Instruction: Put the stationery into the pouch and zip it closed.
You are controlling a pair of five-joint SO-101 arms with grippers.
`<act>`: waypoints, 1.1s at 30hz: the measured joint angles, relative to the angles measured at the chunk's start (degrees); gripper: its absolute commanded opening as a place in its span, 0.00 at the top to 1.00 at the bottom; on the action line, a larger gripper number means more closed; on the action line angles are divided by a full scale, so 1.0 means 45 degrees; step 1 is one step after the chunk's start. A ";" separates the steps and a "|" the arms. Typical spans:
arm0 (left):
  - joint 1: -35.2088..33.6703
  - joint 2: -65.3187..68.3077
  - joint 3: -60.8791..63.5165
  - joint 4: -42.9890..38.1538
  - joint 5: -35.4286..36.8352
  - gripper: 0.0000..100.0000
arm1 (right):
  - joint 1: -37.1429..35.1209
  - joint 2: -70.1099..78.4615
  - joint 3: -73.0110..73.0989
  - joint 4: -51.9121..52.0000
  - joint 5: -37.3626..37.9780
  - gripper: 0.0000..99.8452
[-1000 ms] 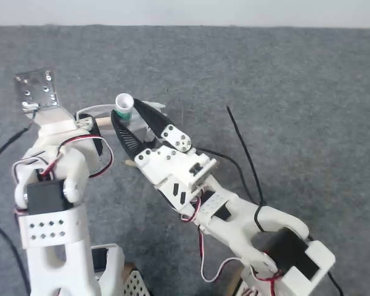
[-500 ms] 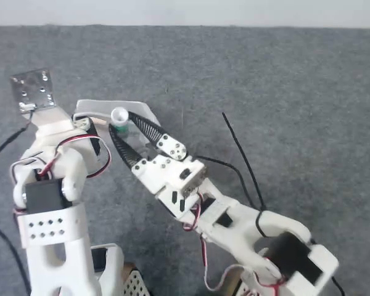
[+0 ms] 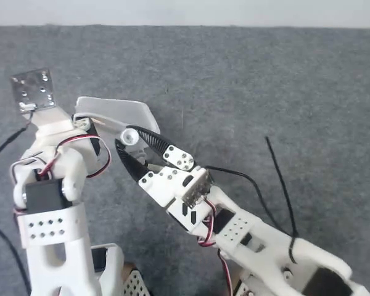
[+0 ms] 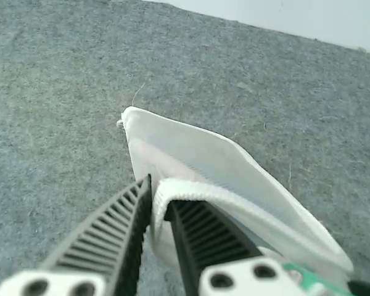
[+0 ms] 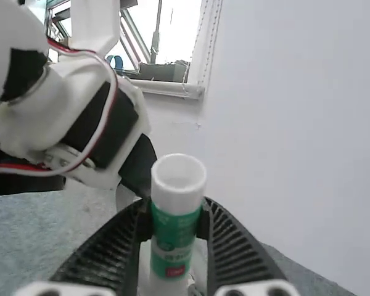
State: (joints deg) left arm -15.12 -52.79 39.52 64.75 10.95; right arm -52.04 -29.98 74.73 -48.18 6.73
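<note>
Right claw (image 3: pixel 127 142) is clenched on the glue stick (image 5: pixel 176 216), just beside the mouth of the pouch (image 3: pixel 120 112); the stick's long axis is near upright, white cap uppermost. Left claw (image 4: pixel 157 192) pinches the pouch's zip edge, the pouch held up above the grey surface (image 3: pixel 277 80). Judgement: tip the stick until its axis runs into the opening, bottom end first, and release only once well inside.

The counter (image 3: pixel 308 74) is covered in grey felt-like cloth. A white pouch (image 4: pixel 191 160) stretches away from the left hand (image 4: pixel 155 206), its far corner in the air above the cloth. A thin black cable (image 3: pixel 282 185) lies close to the right hand (image 3: pixel 123 139).
</note>
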 measured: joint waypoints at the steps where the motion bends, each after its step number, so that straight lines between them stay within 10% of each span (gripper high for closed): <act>1: 0.0000 0.0000 0.0000 0.0000 0.0000 0.99 | 0.0000 -0.0293 0.0039 0.0391 0.0000 0.99; 18: -0.0020 0.0000 0.0137 0.0000 0.0000 0.99 | 0.0000 -0.3790 0.0156 0.5841 0.0098 0.99; 33: -0.0059 0.0000 0.0137 0.0000 0.0000 0.99 | 0.0000 0.0821 -0.0234 -0.0547 0.0137 0.99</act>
State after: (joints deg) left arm -15.38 -52.79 40.13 64.75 10.95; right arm -52.04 -26.29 73.67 -50.64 7.34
